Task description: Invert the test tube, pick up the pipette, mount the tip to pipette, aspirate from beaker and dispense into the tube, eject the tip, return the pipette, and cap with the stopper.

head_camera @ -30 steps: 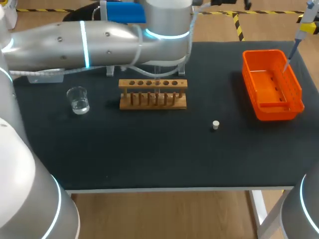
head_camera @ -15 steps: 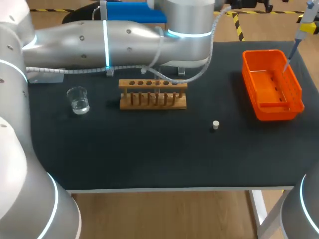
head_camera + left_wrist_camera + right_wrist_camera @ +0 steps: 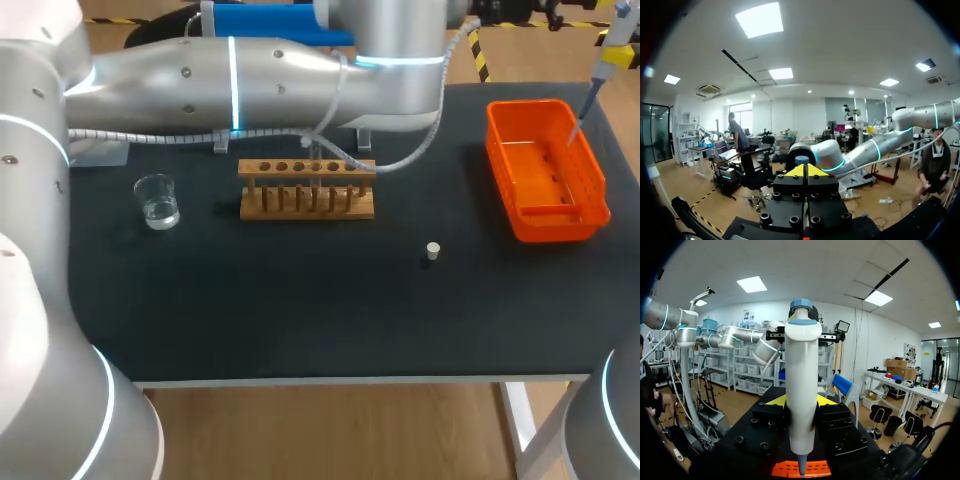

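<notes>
Our right gripper (image 3: 800,401) pinches the pipette (image 3: 802,390), which hangs point-down over the orange bin (image 3: 500,160). Our left gripper (image 3: 806,170) is pressed together on nothing, and its arm (image 3: 250,80) lies across behind the rack (image 3: 307,200). On the counter (image 3: 300,310) the beaker (image 3: 157,200) stands beside the rack, and the stopper (image 3: 433,251) sits between rack and bin.

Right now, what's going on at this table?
The right gripper holds the pipette upright above the orange tray at the table's right side. The left arm stretches across the back, behind the wooden rack. The left gripper is shut with nothing in it. The beaker with liquid and the stopper stand free on the table.
</notes>
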`<state>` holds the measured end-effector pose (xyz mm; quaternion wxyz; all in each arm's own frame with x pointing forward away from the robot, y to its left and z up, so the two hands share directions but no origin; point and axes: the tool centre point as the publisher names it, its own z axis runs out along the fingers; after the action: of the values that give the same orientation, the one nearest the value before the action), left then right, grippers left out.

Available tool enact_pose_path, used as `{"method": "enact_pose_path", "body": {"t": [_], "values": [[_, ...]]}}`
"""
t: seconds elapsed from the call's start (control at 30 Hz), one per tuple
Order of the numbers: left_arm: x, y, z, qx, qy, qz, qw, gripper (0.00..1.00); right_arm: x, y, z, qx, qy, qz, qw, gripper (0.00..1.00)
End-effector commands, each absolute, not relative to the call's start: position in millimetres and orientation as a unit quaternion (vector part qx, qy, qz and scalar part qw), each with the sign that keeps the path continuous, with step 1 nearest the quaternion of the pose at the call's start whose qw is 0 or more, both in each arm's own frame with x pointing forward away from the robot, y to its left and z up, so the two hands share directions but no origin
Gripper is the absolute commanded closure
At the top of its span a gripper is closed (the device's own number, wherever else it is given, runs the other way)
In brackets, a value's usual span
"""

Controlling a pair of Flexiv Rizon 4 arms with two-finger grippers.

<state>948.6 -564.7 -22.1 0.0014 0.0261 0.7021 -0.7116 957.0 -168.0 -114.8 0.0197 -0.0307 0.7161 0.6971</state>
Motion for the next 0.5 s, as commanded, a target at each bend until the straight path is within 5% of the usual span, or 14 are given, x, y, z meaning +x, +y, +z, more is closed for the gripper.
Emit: {"method": "enact_pose_path", "body": {"t": [0.03, 0.5], "values": [[949.6, -570.1, -22.8, 0.027, 0.703, -0.711, -0.001, 1.00, 956.7, -167.9, -113.8, -0.030, 0.717, 0.696, 0.020, 1.00], [950.9, -576.8, -25.2, 0.034, 0.714, -0.700, -0.001, 1.00, 956.7, -167.9, -113.8, -0.030, 0.717, 0.696, 0.020, 1.00]]}}
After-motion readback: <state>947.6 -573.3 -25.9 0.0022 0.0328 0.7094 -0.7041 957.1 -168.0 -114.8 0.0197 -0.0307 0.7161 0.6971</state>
